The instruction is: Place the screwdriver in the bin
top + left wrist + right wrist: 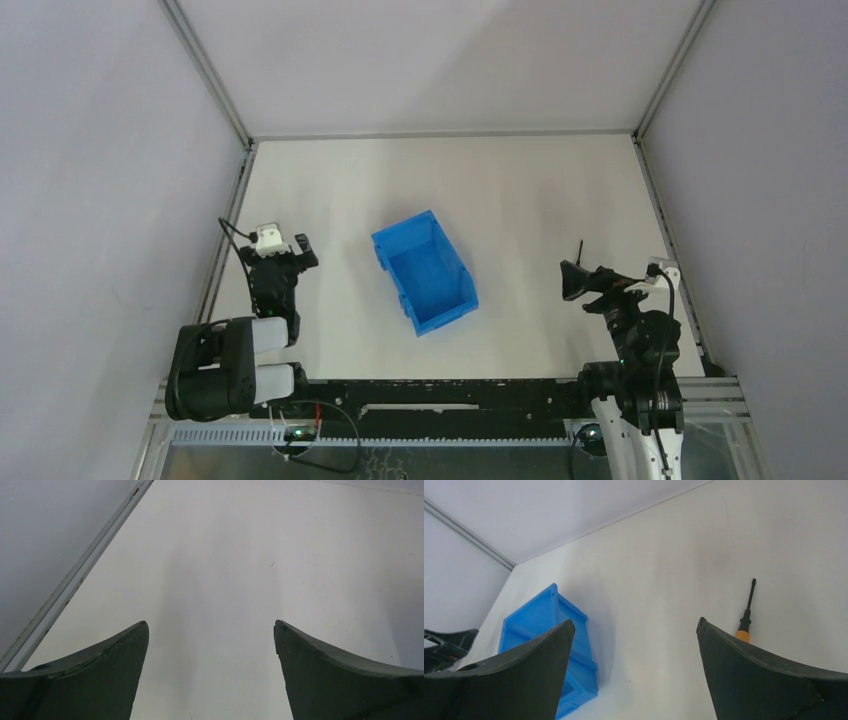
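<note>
White table (540,180) boxed in by plain grey walls (90,150), blue bin (425,270) sitting mid-table. My right gripper (634,622) is spread wide and empty, and the screwdriver (746,619) lies flat just ahead of it, handle partly hidden behind one finger, well apart from the bin. Left gripper (211,625) is spread too, holding nothing.

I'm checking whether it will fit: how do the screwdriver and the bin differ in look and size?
Colour: the screwdriver has an orange handle and a black shaft; the bin is blue all over. Shape: the screwdriver is thin and straight, the bin a wide open box. Size: the bin is far larger than the screwdriver. Both lie on the white table, neither one gripped.
</note>
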Controlling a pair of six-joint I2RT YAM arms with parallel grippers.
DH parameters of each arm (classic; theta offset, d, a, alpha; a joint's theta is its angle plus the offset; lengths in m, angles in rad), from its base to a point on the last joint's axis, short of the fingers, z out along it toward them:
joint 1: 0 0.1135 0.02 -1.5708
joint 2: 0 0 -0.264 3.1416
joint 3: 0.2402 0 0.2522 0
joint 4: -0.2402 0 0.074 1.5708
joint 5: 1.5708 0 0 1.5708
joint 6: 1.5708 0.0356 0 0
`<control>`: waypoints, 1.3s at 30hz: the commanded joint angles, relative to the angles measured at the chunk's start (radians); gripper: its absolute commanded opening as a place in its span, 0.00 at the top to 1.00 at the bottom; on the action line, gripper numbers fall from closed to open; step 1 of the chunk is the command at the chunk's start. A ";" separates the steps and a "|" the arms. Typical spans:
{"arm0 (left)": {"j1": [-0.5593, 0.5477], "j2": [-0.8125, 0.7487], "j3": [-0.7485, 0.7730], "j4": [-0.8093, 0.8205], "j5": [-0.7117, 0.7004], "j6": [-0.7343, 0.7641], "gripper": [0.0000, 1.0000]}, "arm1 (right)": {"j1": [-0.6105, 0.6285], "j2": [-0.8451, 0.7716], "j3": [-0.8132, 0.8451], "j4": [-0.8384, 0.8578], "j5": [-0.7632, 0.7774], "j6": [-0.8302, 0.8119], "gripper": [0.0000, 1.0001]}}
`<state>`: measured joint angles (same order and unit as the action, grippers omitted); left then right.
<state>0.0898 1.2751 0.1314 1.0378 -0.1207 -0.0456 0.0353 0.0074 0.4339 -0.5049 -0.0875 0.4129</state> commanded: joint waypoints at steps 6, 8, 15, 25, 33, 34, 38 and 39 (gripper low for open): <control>-0.002 -0.018 0.050 0.041 -0.002 0.009 0.00 | 0.006 -0.054 0.090 0.167 0.043 0.111 0.00; -0.002 -0.018 0.050 0.041 -0.002 0.009 0.00 | 0.005 -0.034 0.122 0.252 0.005 0.099 0.00; -0.002 -0.017 0.051 0.041 -0.003 0.009 0.00 | 0.004 0.453 0.600 0.023 0.006 -0.054 0.04; -0.003 -0.017 0.050 0.040 -0.002 0.008 0.00 | -0.027 1.320 1.165 -0.664 0.085 -0.202 0.00; -0.003 -0.017 0.050 0.039 -0.004 0.009 0.00 | -0.086 1.591 0.842 -0.374 0.173 -0.192 0.03; -0.003 -0.017 0.050 0.040 -0.003 0.009 0.00 | -0.089 1.629 0.813 -0.351 0.159 -0.200 0.05; -0.003 -0.017 0.050 0.041 -0.003 0.009 0.00 | -0.091 1.748 0.721 -0.263 0.157 -0.199 0.16; -0.002 -0.017 0.050 0.041 -0.003 0.009 0.00 | -0.091 1.764 0.698 -0.245 0.158 -0.195 0.18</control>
<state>0.0898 1.2751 0.1314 1.0378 -0.1207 -0.0456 -0.0559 1.7267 1.1812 -0.8711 0.0509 0.2298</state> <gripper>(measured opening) 0.996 0.855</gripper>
